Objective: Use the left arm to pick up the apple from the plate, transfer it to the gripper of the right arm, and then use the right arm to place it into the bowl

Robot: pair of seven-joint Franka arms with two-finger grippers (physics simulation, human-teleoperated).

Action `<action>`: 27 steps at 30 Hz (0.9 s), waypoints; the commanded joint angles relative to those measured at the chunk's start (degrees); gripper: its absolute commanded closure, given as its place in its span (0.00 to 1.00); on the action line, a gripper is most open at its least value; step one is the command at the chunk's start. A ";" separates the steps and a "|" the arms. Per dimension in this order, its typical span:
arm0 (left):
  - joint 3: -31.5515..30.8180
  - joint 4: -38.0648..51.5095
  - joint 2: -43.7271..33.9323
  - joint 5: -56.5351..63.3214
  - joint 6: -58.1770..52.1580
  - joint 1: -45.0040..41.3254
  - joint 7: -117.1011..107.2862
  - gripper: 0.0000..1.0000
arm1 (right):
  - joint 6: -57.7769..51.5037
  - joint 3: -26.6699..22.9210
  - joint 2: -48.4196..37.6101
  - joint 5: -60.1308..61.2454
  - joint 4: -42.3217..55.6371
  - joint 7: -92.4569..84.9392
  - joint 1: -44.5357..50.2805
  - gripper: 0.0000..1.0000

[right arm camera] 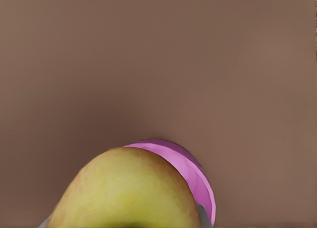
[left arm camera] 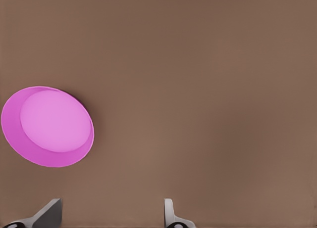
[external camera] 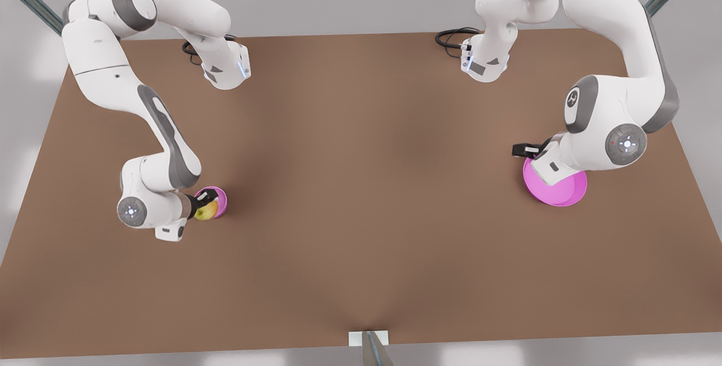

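Yellow-green apple sits clamped in the right gripper, on the front view's left, hanging right over the rim of the small pink bowl. Right wrist view: apple close up, bowl just behind and partly under it, a sliver of finger showing on each side of the fruit, so jaws closed onto the apple. Bowl rests on the brown worktop. Well apart, on the front view's right, the pink plate lies bare with the left gripper above its edge. Left wrist view: jaws spread wide, both fingertips visible with nothing between them, plate off to one side.
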 commanded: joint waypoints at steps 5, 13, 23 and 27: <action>0.03 0.02 -0.04 0.08 -0.52 0.08 -8.35 0.00 | 2.63 0.11 -1.60 -0.43 -4.29 1.78 -0.65 0.16; 0.03 0.11 0.31 0.08 -0.43 0.08 -8.44 0.00 | 2.72 0.02 -1.68 -0.52 -7.20 1.78 -1.79 0.16; 0.03 0.02 0.31 0.08 -0.43 0.08 -8.35 0.00 | 2.98 0.02 -1.51 -0.44 -7.28 1.78 -1.88 0.00; 0.03 0.11 0.31 0.17 -0.34 0.08 -8.35 0.00 | 2.98 0.02 -1.16 -0.43 -6.93 1.78 -1.88 0.00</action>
